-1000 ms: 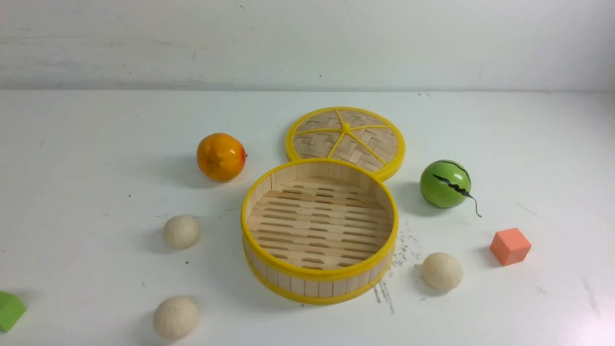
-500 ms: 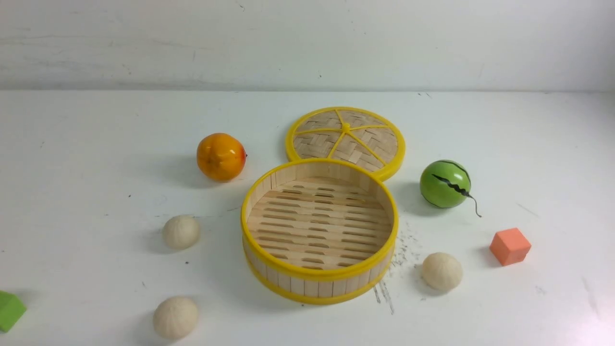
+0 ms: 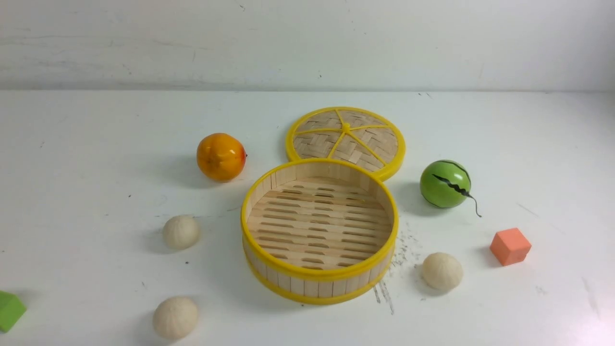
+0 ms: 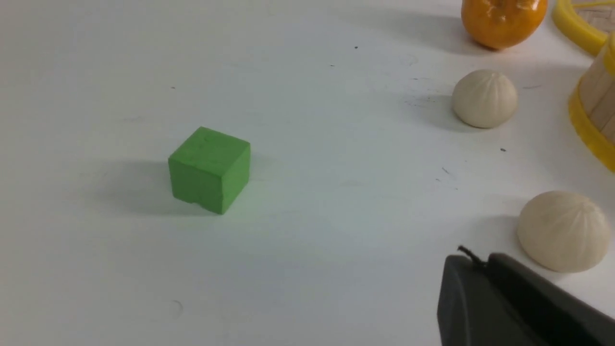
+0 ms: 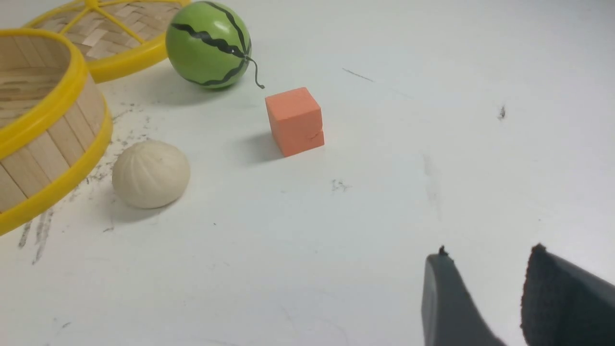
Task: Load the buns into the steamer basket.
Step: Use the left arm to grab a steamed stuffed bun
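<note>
One bun [image 5: 151, 173], cream-white with faint pleats, rests on the white counter [image 5: 384, 202] just beside the steamer basket [image 5: 53, 144] but not touching its wooden-strip wall. The basket's yellow rim overlaps the woven lid [image 5: 120, 53] lying flat behind it. A green striped ball [image 5: 208, 44] sits just beside the lid, its thin dark stem curling toward an orange cube [image 5: 294, 121] close by. The right pincer [image 5: 490, 259] shows two dark fingertips parted, bare counter between them, well apart from the bun and cube.
</note>
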`<state>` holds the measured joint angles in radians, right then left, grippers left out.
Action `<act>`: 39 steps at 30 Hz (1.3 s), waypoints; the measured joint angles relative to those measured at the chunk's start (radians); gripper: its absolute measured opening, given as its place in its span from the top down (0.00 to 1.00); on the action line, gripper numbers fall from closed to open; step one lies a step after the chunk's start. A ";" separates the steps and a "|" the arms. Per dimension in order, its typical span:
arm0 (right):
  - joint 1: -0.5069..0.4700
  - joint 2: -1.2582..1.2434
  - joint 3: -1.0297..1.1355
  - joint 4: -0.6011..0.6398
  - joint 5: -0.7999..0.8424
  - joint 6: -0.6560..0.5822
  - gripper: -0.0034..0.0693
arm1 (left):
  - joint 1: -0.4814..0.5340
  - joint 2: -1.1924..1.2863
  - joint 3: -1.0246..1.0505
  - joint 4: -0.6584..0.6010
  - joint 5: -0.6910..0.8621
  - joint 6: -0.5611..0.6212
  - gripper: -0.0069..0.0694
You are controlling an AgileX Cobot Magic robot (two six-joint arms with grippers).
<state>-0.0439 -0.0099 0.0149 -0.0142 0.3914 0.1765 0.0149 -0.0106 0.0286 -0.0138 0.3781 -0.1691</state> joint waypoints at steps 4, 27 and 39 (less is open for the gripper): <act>0.000 0.000 0.000 0.000 0.000 0.000 0.62 | 0.000 0.000 0.001 -0.240 -0.061 -0.142 0.86; 0.000 0.000 0.000 0.000 0.000 0.000 0.62 | 0.000 0.000 -0.155 -0.965 -0.041 -0.160 0.85; 0.000 0.000 0.000 0.000 0.000 0.000 0.62 | -0.002 0.554 -0.908 -0.144 0.697 0.056 0.93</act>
<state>-0.0439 -0.0099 0.0149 -0.0142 0.3914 0.1765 0.0133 0.5437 -0.8791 -0.1577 1.0756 -0.1131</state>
